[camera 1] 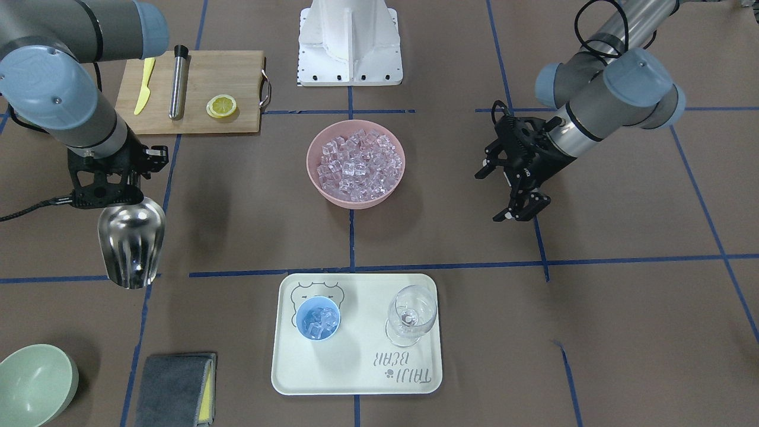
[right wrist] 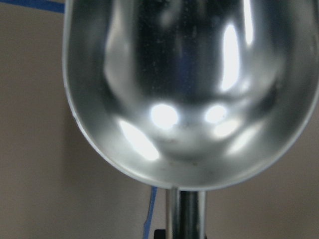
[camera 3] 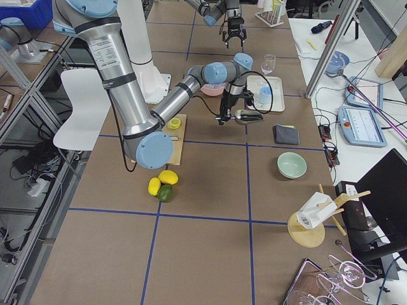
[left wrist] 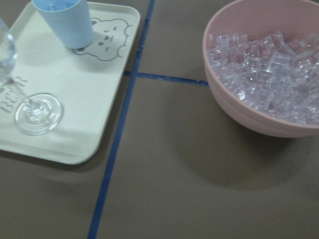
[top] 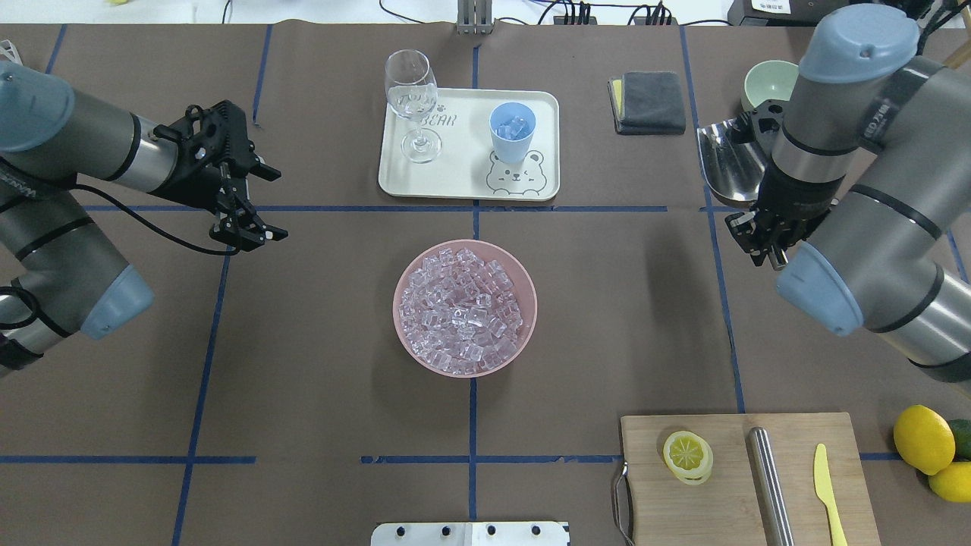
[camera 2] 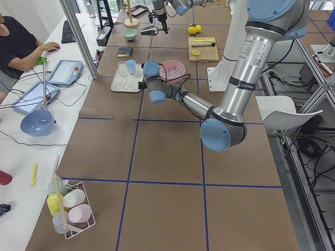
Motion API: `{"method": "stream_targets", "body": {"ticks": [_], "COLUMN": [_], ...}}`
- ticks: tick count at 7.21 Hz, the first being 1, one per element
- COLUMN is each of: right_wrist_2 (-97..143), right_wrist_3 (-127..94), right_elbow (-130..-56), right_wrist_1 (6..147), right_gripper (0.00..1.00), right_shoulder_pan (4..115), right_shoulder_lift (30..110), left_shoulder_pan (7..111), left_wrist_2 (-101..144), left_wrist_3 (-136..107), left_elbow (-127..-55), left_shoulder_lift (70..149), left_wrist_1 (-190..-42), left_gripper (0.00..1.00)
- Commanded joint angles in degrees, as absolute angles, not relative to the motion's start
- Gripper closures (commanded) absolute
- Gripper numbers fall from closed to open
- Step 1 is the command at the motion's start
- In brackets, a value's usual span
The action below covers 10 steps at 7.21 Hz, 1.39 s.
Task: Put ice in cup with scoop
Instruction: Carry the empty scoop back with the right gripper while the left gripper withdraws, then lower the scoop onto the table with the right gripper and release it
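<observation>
pale green comes nearest: at the lower left corner of the front-facing view you have a green bowl, with a folded grey cloth just beside it on the table. at bottom centre lies the cream tray. the cup stands upright on its left half, by the bear drawing, and you can see a few cubes of ice inside it. a wine glass stands upright on the tray's right half, apart from the cup.

go up the left side and you meet the scoop, held above the table well to the left of the tray, its trough pointing towards you. the right pincer is clamped on its thin handle, and in the right wrist view the trough is bare shining metal.

at mid-frame the pink bowl holds the big heap of ice. to its right, well apart, the left pincer hangs over the table with its jaws spread.

at upper left lies the wooden board, carrying a yellow knife, a steel rod and a lemon slice. the white robot base sits at top centre.
</observation>
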State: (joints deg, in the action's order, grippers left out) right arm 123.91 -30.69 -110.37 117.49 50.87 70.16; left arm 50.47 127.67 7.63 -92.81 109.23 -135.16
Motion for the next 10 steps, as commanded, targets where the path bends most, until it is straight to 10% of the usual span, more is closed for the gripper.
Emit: {"method": "stream_targets", "body": {"ticks": [1,10], "right_wrist_2": [124.19,127.16], "right_wrist_3": [-31.11,-42.89], "right_elbow": [-111.8,-107.59], "right_wrist_1": [111.12,91.23], "right_gripper": [1.0,1.0], "right_shoulder_pan": [50.8,43.42], "right_shoulder_lift": [77.5,87.98], "left_shoulder_pan": [53.25,64.78], "left_wrist_2": [128.06,127.0], "left_wrist_3": [7.73,7.65], "left_elbow": [-92.55,-95.01], "left_shoulder_lift": [107.41,104.25], "left_wrist_1": [-131.61,-102.66], "left_gripper": [0.0,0.0]}}
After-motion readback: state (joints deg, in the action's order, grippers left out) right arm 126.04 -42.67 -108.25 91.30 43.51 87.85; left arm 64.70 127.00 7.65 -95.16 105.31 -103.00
